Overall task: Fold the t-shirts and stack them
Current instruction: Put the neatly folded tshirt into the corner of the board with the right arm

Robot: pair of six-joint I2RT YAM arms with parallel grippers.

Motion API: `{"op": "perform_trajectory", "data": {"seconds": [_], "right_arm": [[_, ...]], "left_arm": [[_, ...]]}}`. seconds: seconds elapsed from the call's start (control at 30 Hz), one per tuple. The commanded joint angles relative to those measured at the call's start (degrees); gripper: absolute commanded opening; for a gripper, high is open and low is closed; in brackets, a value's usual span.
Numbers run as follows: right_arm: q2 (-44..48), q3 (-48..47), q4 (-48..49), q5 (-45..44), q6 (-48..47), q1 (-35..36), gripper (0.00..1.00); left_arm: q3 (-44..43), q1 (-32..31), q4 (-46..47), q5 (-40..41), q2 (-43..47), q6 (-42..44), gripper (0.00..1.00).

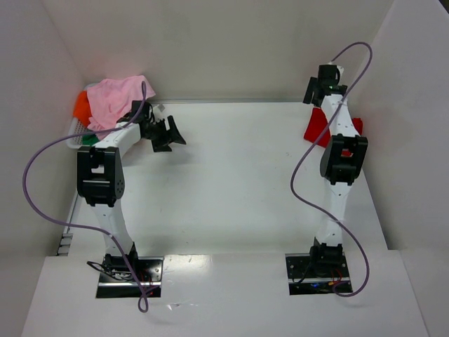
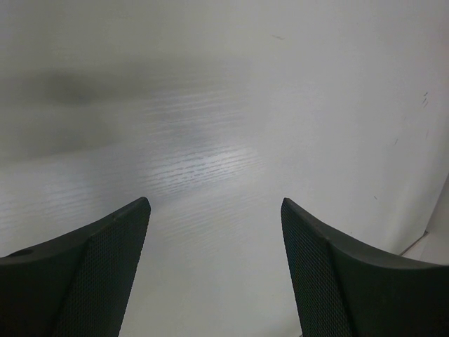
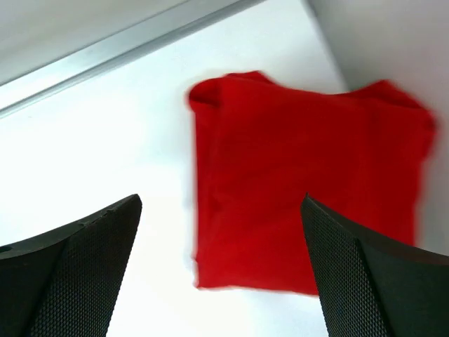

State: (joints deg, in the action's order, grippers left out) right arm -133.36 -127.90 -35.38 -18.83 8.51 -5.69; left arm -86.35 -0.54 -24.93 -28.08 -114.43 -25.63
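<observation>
Our right gripper [image 3: 221,210] hangs wide open, empty, above the folded red t-shirt [image 3: 295,189]; left gripper [image 2: 215,210] — open, empty too — and pink t-shirt [image 1: 119,98] are well left of it. We should rise straight, not dragging cloth.

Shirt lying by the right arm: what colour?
The shirt is plain bright red, no pattern. The right wrist view shows it best.

- Flat white table [image 1: 231,175]: plain matte
- Soft bright red cloth t-shirt [image 3: 302,203], far right of table: solid red
- Light pink cloth t-shirt [image 1: 119,98], far left corner of table: plain pink
- Orange cloth t-shirt [image 1: 81,105] and green cloth t-shirt [image 1: 89,140]: slivers of plain colour at that corner
- Left gripper [image 2: 214,203], right gripper [image 3: 219,200]: black, pads fine mesh-patterned
- Thin looping cables [image 1: 42,161]: purple
</observation>
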Motion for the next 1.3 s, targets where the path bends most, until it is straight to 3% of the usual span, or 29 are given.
{"op": "perform_trajectory", "data": {"seconds": [0.0, 0.13, 0.43, 0.73, 0.83, 0.97, 1.13, 1.27], "right_arm": [[-7.4, -4.3, 1.4, -0.8, 5.3, 0.4, 0.98], [-12.5, -11.2, -2.9, -1.5, 9.7, 0.9, 0.85], [-9.6, 1.5, 1.5, 2.7, 8.4, 0.9, 0.83], [-5.6, 13.6, 1.5, 1.0, 7.5, 1.5, 0.45], [-1.3, 19.1, 3.2, 0.4, 7.5, 1.5, 0.43], [2.8, 24.4, 3.8, 0.4, 7.5, 1.5, 0.43], [5.8, 26.6, 4.4, 0.4, 6.8, 1.5, 0.65], [7.9, 23.0, 3.2, 2.1, 7.4, 1.5, 0.8]], "left_arm": [[0.5, 0.2, 0.6, -1.5, 3.9, 0.3, 0.83], [1.0, 0.2, 0.6, -1.5, 4.9, 0.3, 0.83], [3.5, 0.2, 1.7, -1.5, 6.6, -0.2, 0.83], [4.5, 0.7, 2.3, -2.1, 7.1, -0.2, 0.83], [4.5, 0.7, 2.8, -2.1, 7.1, -0.2, 0.83], [4.5, 0.7, 2.8, -2.7, 7.1, -0.2, 0.83], [4.5, 0.7, 3.3, -3.8, 7.1, 0.3, 0.83], [3.4, 0.7, 3.3, -4.4, 7.1, 0.3, 0.83]]}}
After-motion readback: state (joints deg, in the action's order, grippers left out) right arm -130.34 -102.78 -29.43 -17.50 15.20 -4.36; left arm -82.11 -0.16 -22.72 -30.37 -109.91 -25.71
